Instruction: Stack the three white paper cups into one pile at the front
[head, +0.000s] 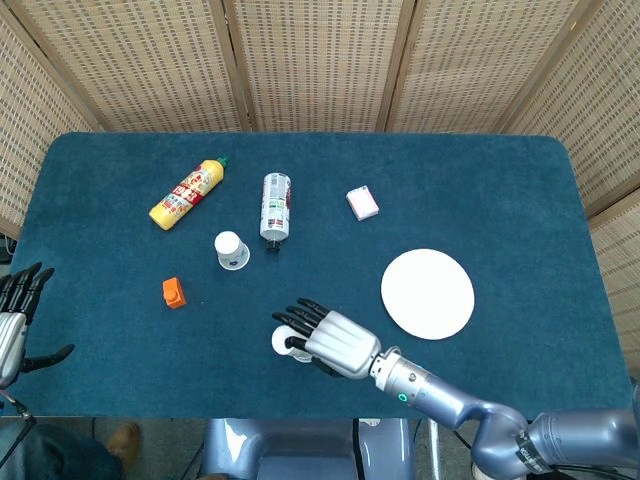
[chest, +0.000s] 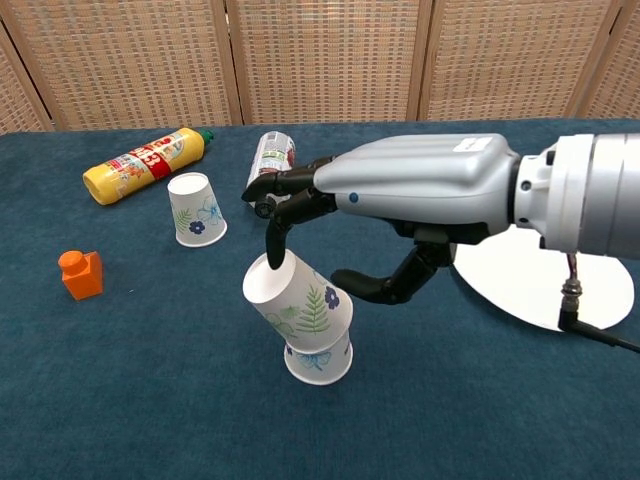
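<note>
Two white paper cups with leaf and flower prints are piled at the front. The lower cup (chest: 322, 361) stands upside down, and the upper cup (chest: 298, 301) leans tilted on it, its white base facing up-left. My right hand (chest: 400, 200) hovers over the tilted cup; one fingertip (chest: 271, 260) touches its base and the thumb curls near its right side without a clear grip. In the head view the right hand (head: 335, 342) hides most of that pile (head: 283, 343). The third cup (chest: 195, 208) (head: 230, 250) stands upside down further back. My left hand (head: 15, 310) waits at the table's left edge, fingers spread, holding nothing.
A yellow bottle (head: 187, 193) and a white-and-green bottle (head: 275, 205) lie at the back. An orange block (head: 174, 292) sits left of the pile. To the right lies a white plate (head: 428, 294), with a small card box (head: 362, 203) behind it.
</note>
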